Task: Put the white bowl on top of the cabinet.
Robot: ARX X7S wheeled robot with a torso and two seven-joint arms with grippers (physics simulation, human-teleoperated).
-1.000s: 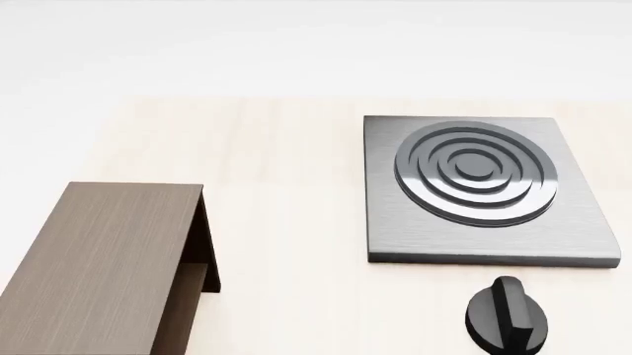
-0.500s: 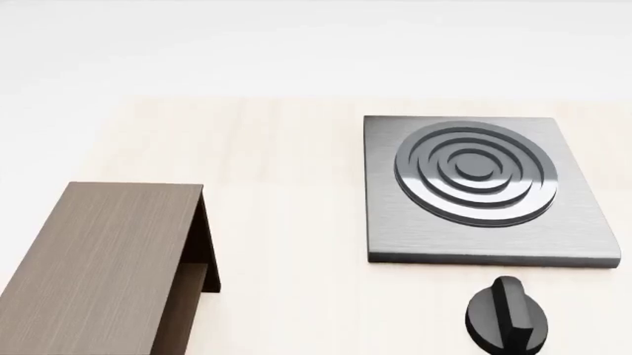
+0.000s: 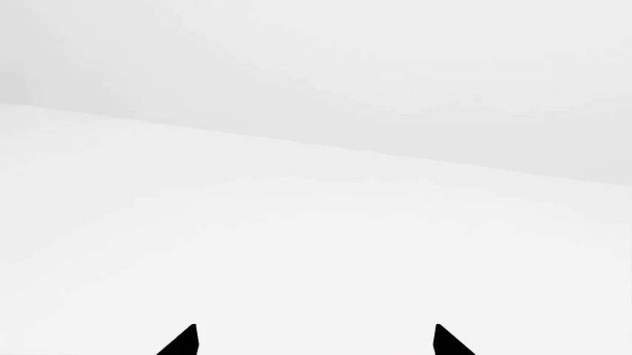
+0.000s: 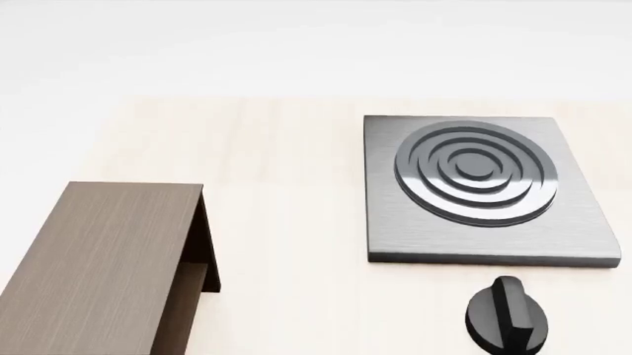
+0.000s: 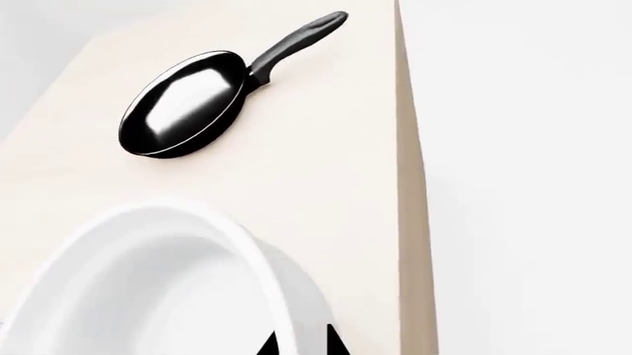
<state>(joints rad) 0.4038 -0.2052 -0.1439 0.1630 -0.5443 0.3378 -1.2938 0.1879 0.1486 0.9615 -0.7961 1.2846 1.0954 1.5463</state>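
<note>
The white bowl fills the near part of the right wrist view, on the light wood table. My right gripper has its two dark fingertips close together, one on each side of the bowl's wall at the rim. The dark-brown cabinet stands at the lower left of the head view with its flat top bare. My left gripper is open and empty, with only blank white surface before it. Neither gripper nor the bowl shows in the head view.
A black frying pan with a long handle lies beyond the bowl, near the table's side edge. A grey stove plate with rings sits at the right of the head view, with a black knob in front of it.
</note>
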